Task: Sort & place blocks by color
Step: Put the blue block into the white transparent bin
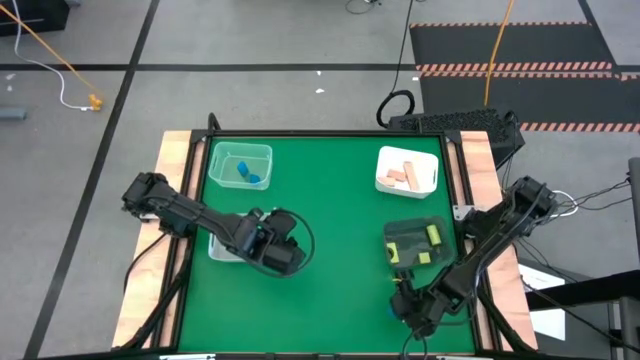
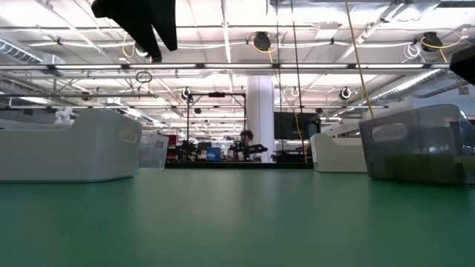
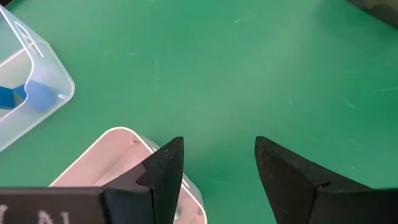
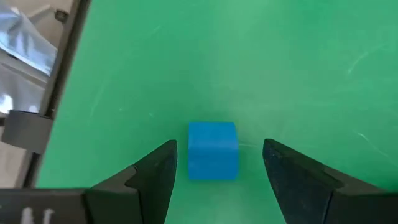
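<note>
**Blue cube between the right fingers, not yet gripped**

Blue is the colour in play: one blue cube (image 4: 212, 150) sits on the green table (image 1: 330, 230), lying between the right gripper (image 4: 217, 165) fingers, which stand apart with a gap on each side of it. From above, that gripper (image 1: 408, 307) is at the lower right of the frame, just below the dark tray (image 1: 418, 245) holding yellow-green blocks (image 1: 433, 235). The cube itself is hidden under the arm there.

To close well, I would judge the fingers should come lower so the pads meet the cube's flat side faces near mid-height, with the cube centred between them; it looks slightly nearer one finger, so an uneven close could push it sideways or twist it. Closing square to the faces, not across a corner, should keep it from popping out.

Its likely home is the clear tray (image 1: 241, 166) at upper left, where other blue blocks (image 1: 247, 174) already lie. Tan blocks (image 1: 404, 175) fill the white tray (image 1: 408, 172) at upper right.

The left gripper (image 3: 217, 168) waits left of centre, fingers apart and empty, over the edge of another white tray (image 3: 118, 162).
</note>
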